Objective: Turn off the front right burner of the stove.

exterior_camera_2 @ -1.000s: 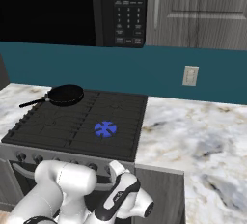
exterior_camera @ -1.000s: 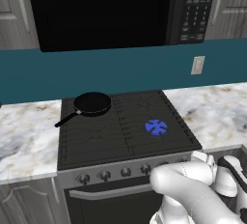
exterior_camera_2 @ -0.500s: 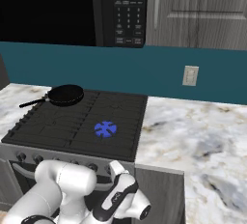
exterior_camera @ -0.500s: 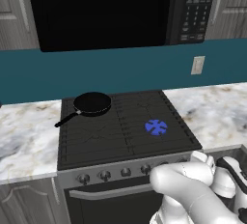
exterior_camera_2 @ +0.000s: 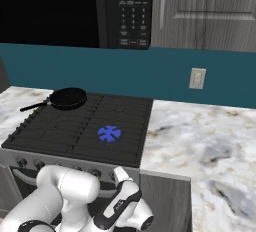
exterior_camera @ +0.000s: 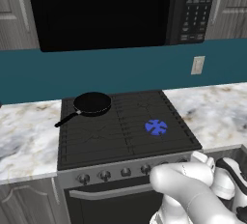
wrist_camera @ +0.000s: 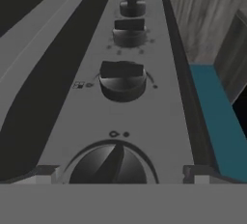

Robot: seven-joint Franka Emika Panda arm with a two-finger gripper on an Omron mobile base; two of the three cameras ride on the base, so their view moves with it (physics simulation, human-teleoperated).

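Observation:
The front right burner carries a blue starburst flame ring on the black grated cooktop of the stove. In the hand view my gripper is open and close to the steel-grey front panel. One dark fingertip stands to each side of the nearest round knob. That knob's ridge points slantwise. More knobs recede in a row beyond it. In the base views my arm bends low in front of the stove's right end.
A black frying pan sits on the back left burner. Marble counters flank the stove. A black microwave hangs above, and a wall outlet is at the right. The oven handle bar runs below the knobs.

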